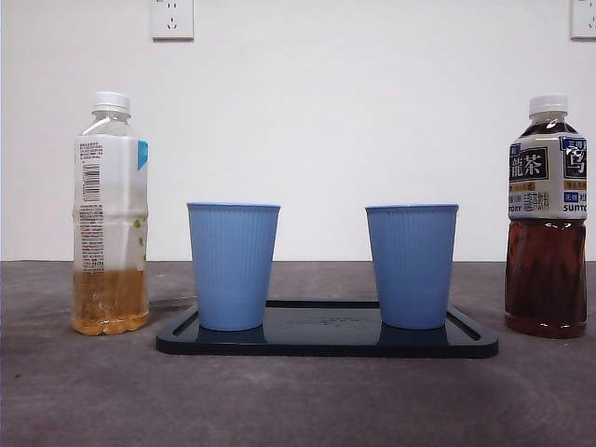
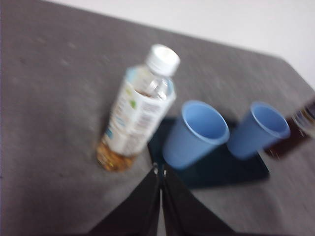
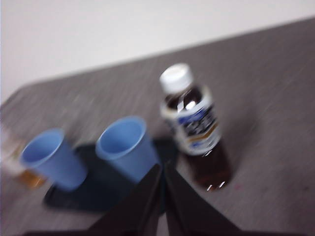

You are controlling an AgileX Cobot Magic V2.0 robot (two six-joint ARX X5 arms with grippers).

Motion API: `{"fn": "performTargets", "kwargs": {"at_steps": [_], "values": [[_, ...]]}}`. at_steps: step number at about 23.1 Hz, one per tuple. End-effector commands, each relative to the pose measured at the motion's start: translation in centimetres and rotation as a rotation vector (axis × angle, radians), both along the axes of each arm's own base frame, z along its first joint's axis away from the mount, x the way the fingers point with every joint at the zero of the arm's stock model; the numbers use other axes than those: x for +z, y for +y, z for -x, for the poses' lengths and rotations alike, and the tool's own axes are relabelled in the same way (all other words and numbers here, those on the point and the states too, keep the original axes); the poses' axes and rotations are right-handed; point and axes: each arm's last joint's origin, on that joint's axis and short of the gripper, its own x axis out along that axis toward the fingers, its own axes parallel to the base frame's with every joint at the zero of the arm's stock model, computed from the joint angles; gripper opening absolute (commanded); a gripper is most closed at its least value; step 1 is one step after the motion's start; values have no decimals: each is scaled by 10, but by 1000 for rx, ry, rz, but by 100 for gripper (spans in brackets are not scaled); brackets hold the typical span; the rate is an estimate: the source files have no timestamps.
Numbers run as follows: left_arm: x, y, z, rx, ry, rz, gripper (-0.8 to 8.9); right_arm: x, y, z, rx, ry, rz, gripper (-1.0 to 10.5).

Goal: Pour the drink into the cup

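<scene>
Both pincers hang above the tabletop [image 1: 298, 400] with their jaws pressed together and nothing between them: the left pincer [image 2: 160, 172] looks down on the pale-tea bottle [image 2: 138, 110], the right pincer [image 3: 162, 169] on the dark-tea bottle [image 3: 196, 127]. Neither touches anything, and neither shows in the front view. Each bottle stands upright with its white cap still on, one at either end of the black tray [image 1: 326, 340] and just off it, so each arm has a drink on its own side. Two blue cups [image 1: 233, 265] stand upright and open on the tray, well apart from one another; both look empty from the wrist views. The tray probably serves to catch spills. Pouring has not begun; judging by the layout, a pincer must first spread and take a bottle, and the cap would need removing.
</scene>
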Motion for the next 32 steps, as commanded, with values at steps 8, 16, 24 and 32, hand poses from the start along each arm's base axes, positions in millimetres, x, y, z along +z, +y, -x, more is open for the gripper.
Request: {"fn": "performTargets", "kwargs": {"at_steps": [8,16,24,32], "values": [[13,-9,1,-263,109,-65,10,20,6,-7,243,210,102,8],[9,-12,4,-332,170,-77,70,18,12,-3,355,278,143,37],[9,-12,3,-331,165,-76,409,18,12,-4,342,280,139,406],[10,-12,2,-330,148,-77,409,5,11,-20,230,261,76,411]]}}
